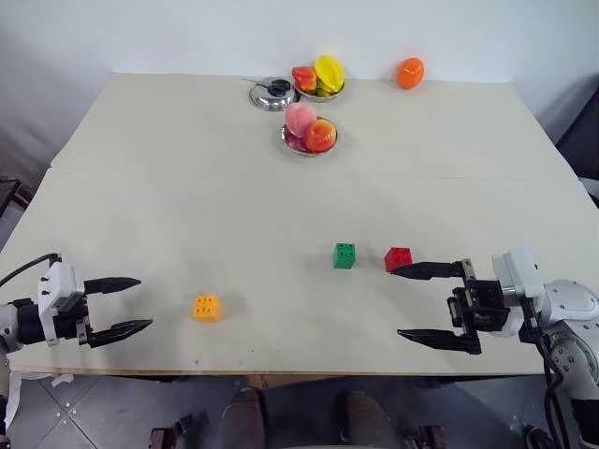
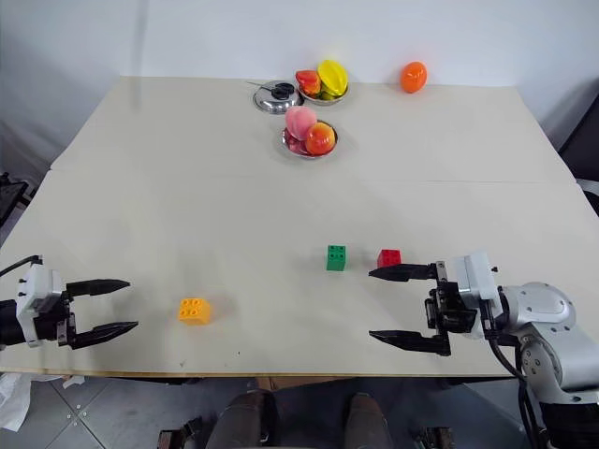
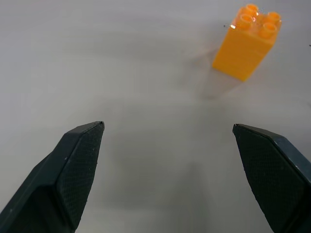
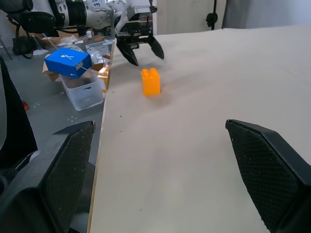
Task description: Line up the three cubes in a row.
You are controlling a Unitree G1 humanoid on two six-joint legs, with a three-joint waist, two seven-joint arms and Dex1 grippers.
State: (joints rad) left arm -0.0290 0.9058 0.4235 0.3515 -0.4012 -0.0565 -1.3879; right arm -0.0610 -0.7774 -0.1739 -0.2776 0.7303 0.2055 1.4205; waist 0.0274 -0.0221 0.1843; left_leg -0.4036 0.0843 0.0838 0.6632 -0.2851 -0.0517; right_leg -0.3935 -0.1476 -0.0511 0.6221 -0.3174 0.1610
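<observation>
A: Grippers first. Left gripper (image 1: 129, 306) sits low over the near left edge of the table (image 1: 187, 187), fingers spread wide, nothing between them. Right gripper (image 1: 419, 304) hangs over the near right part of the table, pointing across toward the left one, fingers just as wide apart and empty.

B: Nearest block to each?

A: Orange-yellow cube (image 1: 207, 307) stands on the table near the left gripper's tips, apart from them, studs up. In the left wrist view it lies ahead of the fingers and off to one side, not between them. Red cube (image 1: 398, 258) is just beside the right gripper's upper fingertip; I can't tell whether they touch.

B: And the green one?

A: Green cube (image 1: 344, 255) stands near the red one with a gap between them, on the side toward the orange-yellow cube. Red and green sit roughly level with each other; orange-yellow is well apart from both and nearer the table's front edge.

B: Farther out?

A: Far end of the table: bowl (image 1: 310, 139) with a pink fruit and an orange-red one, a second bowl (image 1: 319, 92) behind it with yellow and red fruit, a metal lid (image 1: 271, 94) beside that, and a loose orange fruit (image 1: 409, 72) near the far right edge. Right wrist view shows a blue box (image 4: 67, 62) beyond the table's left edge.
</observation>
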